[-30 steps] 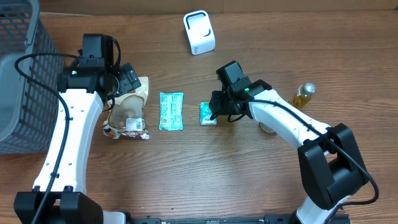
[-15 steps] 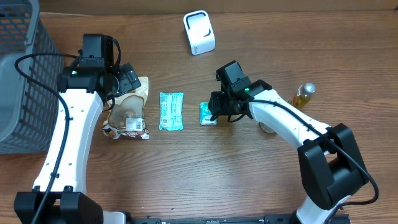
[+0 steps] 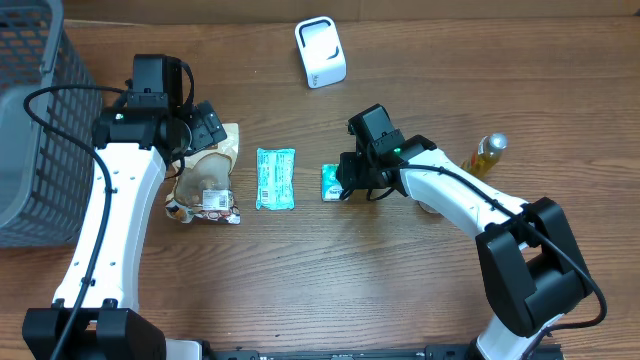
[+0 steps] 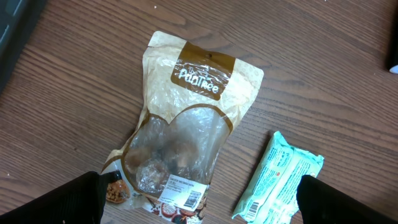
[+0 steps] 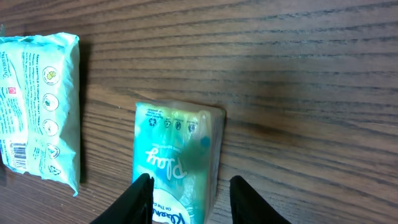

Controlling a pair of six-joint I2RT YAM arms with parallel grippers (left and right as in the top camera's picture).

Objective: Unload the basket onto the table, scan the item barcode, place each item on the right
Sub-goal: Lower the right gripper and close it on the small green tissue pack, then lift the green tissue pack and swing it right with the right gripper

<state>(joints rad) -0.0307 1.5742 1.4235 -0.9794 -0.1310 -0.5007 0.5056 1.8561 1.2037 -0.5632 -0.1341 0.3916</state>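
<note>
A small teal tissue pack (image 3: 333,183) lies mid-table. My right gripper (image 3: 346,184) is down over it, open, its fingers straddling the tissue pack (image 5: 177,155). In the right wrist view the left finger (image 5: 142,200) is at the pack's edge and the right finger (image 5: 247,202) stands a little off it. The right gripper (image 5: 193,183) grips nothing. A tan snack bag (image 3: 207,180) with a barcode label lies under my left gripper (image 3: 207,128). The left gripper (image 4: 199,190) hangs wide open above the snack bag (image 4: 186,118). A white scanner (image 3: 320,52) stands at the back.
A long green wipes pack (image 3: 275,178) lies between the snack bag and the tissue pack, and the same wipes pack (image 4: 280,180) shows beside the left fingers. A grey mesh basket (image 3: 30,120) fills the left edge. A small amber bottle (image 3: 488,153) stands at the right.
My right gripper has shifted slightly and its jaws have narrowed a little around the tissue pack. The left arm has not moved.
</note>
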